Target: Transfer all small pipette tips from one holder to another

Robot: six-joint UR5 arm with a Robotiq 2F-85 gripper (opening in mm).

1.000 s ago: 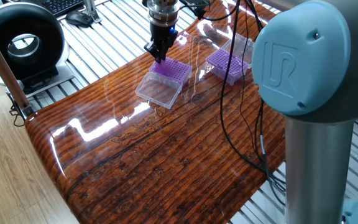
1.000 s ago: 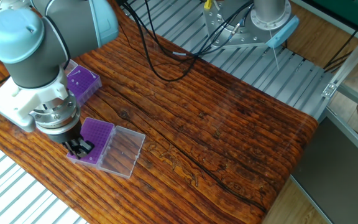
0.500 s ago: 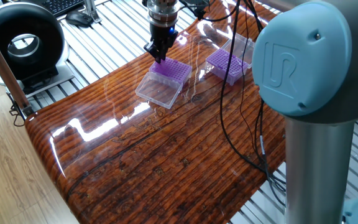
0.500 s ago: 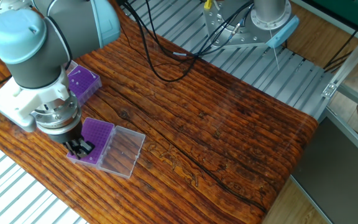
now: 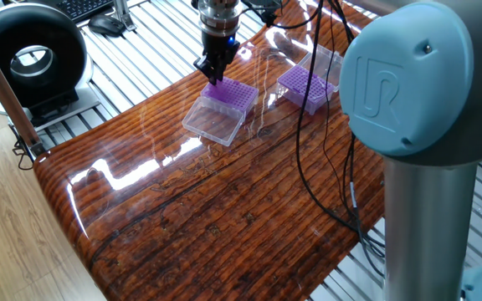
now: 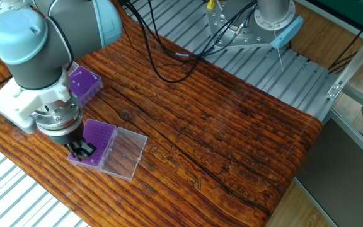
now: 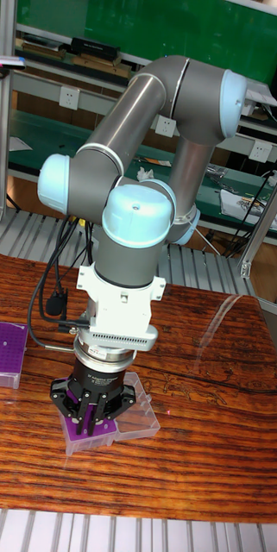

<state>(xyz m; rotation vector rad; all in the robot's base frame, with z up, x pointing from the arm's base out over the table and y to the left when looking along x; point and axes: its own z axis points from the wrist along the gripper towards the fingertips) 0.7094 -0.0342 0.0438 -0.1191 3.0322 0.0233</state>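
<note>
Small pipette tips [image 5: 231,92] made a pale dotted grid across the top of a purple holder [image 5: 234,102] that sat on the wooden table [image 5: 224,201], and this holder serves as the landmark. Its clear hinged lid [image 5: 214,122] lay flat and open, touching the holder's side toward the table's rounded edge. The gripper [image 5: 216,77] hung straight down over the holder's edge opposite the lid, its dark fingers [image 6: 80,149] close together with their ends right at the grid; whether they pinched a tip or only met above the grid could not be told, since the tips were too small and the fingers covered that spot. In the tall fixed view the gripper [image 7: 91,420] hid most of the holder [image 7: 93,442], leaving a purple margin below it and most of the clear lid [image 7: 141,419] beside it. A second purple holder [image 5: 306,87] stood near the first, apart from it, farther along the table from the gripper, with its own clear lid [image 5: 321,60] open on its far side. Black cables [image 5: 316,159] trailed across the wood past that second holder. Well away from the landmark holder, off the table on the slatted metal surface, stood a black ring-shaped device [image 5: 28,57], and the arm's large pale blue joint [image 5: 421,75] filled the near foreground.
</note>
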